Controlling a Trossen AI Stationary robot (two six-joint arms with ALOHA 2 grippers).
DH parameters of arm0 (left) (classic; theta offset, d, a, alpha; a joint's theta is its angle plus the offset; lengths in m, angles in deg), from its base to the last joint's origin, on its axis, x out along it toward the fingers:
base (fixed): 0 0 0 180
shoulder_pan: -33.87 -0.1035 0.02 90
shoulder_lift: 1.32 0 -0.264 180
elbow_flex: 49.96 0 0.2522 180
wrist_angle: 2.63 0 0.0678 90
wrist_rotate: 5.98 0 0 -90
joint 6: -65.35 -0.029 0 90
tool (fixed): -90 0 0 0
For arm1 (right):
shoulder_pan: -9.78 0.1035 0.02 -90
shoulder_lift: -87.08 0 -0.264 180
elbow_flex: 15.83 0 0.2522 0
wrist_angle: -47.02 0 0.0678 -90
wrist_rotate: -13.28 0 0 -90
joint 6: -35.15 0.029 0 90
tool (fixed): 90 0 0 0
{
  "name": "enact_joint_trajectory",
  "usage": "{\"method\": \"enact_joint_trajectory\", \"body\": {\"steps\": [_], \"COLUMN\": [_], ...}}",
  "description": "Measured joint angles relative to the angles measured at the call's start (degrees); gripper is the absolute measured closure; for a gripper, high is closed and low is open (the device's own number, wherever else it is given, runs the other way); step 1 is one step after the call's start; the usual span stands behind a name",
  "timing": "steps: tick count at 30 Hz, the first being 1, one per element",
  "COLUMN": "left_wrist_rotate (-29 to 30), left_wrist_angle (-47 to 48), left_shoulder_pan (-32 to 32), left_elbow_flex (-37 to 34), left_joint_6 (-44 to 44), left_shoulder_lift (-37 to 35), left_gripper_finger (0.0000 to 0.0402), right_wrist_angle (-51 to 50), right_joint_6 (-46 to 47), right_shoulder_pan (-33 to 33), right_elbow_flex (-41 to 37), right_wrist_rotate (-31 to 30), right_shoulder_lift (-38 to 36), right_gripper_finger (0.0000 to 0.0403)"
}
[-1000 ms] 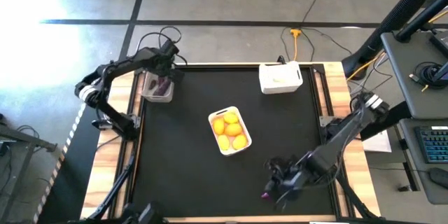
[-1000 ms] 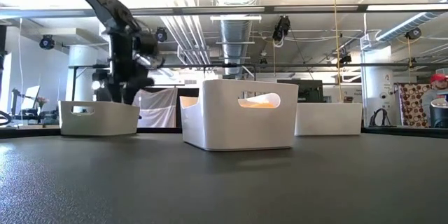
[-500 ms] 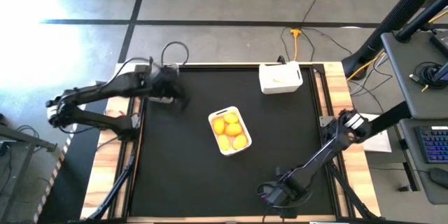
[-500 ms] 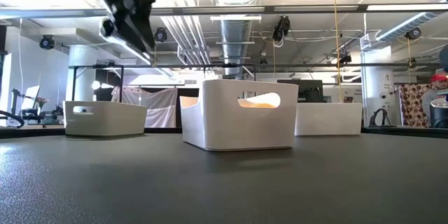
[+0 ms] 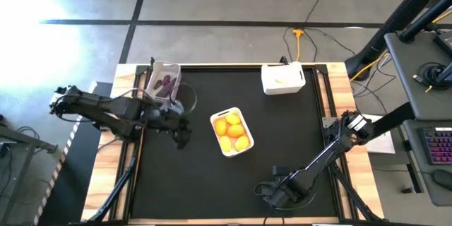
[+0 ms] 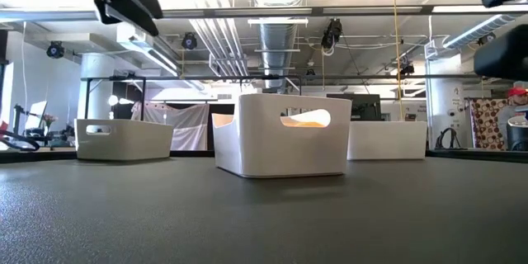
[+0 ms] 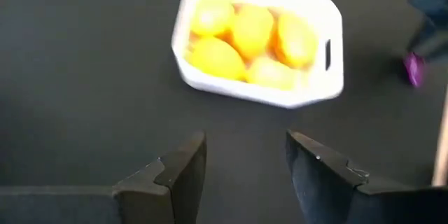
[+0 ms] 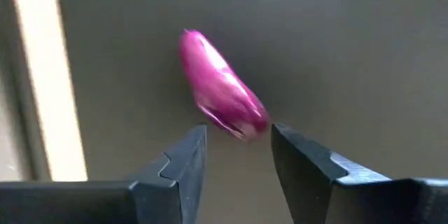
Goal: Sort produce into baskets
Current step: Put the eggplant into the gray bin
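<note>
Right gripper [image 8: 236, 155], jaws parted, hovers at the table's six o'clock over a loose purple vegetable [image 8: 222, 86], apparently the last unsorted piece. Left gripper [image 7: 245, 155], open and empty, faces the filled centre basket [image 5: 245, 147].

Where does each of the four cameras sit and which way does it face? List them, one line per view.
High view: overhead, straight down on the table; both arms show.
Low view: table-top height, level across to the middle basket; arm parts hang above.
Left wrist view: looks past the left gripper at that same basket of yellow fruit.
Right wrist view: looks past the right gripper at a purple vegetable.
</note>
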Motion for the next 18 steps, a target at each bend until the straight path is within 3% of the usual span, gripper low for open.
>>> {"method": "enact_joint_trajectory", "body": {"steps": [10, 18], "left_wrist_rotate": [-3.67, -3.43], "left_wrist_angle": [-3.96, -9.34], "left_shoulder_pan": [13.84, 19.09], "left_elbow_flex": [-0.75, -0.81], "left_joint_6": [1.06, 1.77], "left_shoulder_lift": [7.95, 17.44], "left_gripper_finger": [0.0225, 0.0225], "right_wrist_angle": [10.7, 15.77], "right_joint_6": [-1.97, -2.06], "right_shoulder_pan": [-1.48, -4.23], "right_elbow_flex": [-0.01, 0.26], "right_wrist_rotate": [-0.04, 0.47], "right_shoulder_lift": [2.6, 5.71], "right_gripper_finger": [0.0264, 0.0262]}}
